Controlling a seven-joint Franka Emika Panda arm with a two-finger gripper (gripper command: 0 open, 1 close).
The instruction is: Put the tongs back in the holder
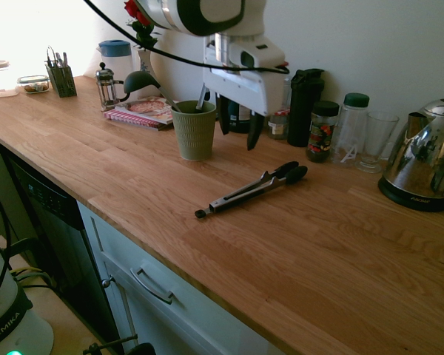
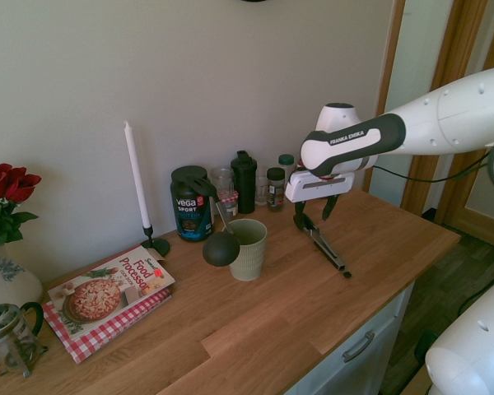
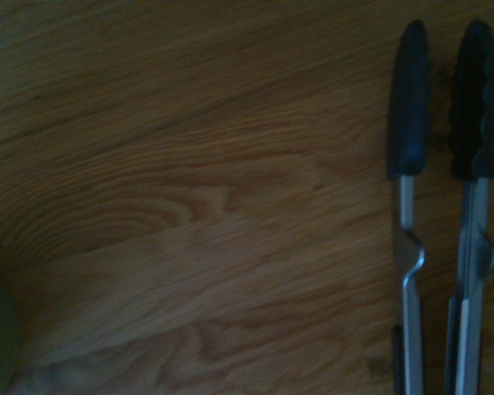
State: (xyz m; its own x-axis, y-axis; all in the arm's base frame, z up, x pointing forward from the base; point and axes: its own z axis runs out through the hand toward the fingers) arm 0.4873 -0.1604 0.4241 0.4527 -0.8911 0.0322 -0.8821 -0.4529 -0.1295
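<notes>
The tongs (image 1: 250, 191) lie flat on the wooden counter, black tips toward the wall and end tab toward the front edge; they also show as tongs (image 2: 325, 243) in the second exterior view and close up as tongs (image 3: 438, 214) in the wrist view. The holder (image 1: 194, 129), a sage-green ribbed cup, stands left of them with a black ladle (image 1: 142, 80) leaning in it; it is the holder (image 2: 248, 248) in the second exterior view. My gripper (image 1: 238, 127) hangs open and empty above the counter, between the holder and the tongs' tips, also seen as the gripper (image 2: 312, 214).
Along the wall stand a black tub (image 2: 191, 202), a black bottle (image 1: 304, 106), jars (image 1: 323, 130), a glass (image 1: 374, 140) and a steel kettle (image 1: 427, 159). A cookbook (image 1: 142, 109), French press (image 1: 106, 86) and pen box (image 1: 61, 78) lie further left.
</notes>
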